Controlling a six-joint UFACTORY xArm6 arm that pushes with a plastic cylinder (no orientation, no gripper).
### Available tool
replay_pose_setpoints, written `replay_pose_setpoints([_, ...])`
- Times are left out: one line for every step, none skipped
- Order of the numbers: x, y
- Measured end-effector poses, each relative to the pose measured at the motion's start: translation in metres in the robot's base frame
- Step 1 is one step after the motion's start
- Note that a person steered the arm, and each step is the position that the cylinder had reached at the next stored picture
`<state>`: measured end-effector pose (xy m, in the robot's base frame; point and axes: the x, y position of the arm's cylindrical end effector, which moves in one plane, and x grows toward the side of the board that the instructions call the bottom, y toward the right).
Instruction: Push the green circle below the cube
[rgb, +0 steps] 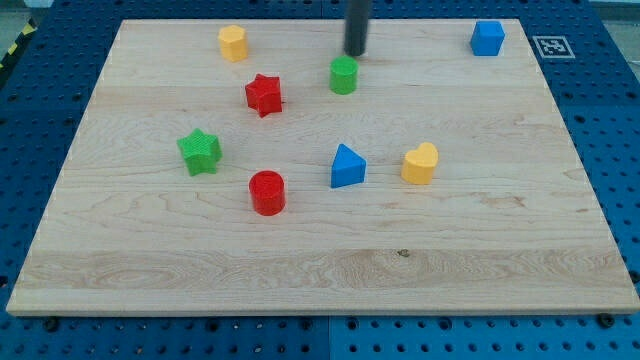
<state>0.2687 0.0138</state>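
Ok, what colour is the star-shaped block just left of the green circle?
Red: the red star, clearest in the camera view.

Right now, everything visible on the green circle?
The small green cylinder block, plastic-looking with ribbed sides and a flat round top, stands upright on the wooden board near the view's top centre. My tip sits just above and to its right, close or touching; contact cannot be told. No block touches it.

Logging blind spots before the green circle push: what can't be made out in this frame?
- Camera view: the rod runs out of the top edge, so the arm is cut off; only my tip shows, just above the green circle.
- Tip-to-circle contact: too close to tell.
- Blue cube, yellow blocks: far sides hidden by their own bodies.
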Motion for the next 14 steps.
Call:
replay_pose_setpoints([0.03,-0.057])
replay_pose_setpoints([0.035,-0.07])
replay_pose_setpoints([0.035,-0.053])
replay_pose_setpoints([0.036,-0.034])
replay_pose_setpoints([0.045,-0.023])
replay_pose_setpoints([0.057,-0.015])
replay_pose_setpoints([0.057,0.0])
replay_pose_setpoints([0.057,0.024])
replay_pose_setpoints([0.057,0.047])
replay_pose_setpoints([0.057,0.068])
replay_pose_setpoints([0.057,0.09])
replay_pose_setpoints([0.057,0.109])
replay_pose_setpoints([0.054,0.116])
replay_pose_setpoints([0.048,0.112])
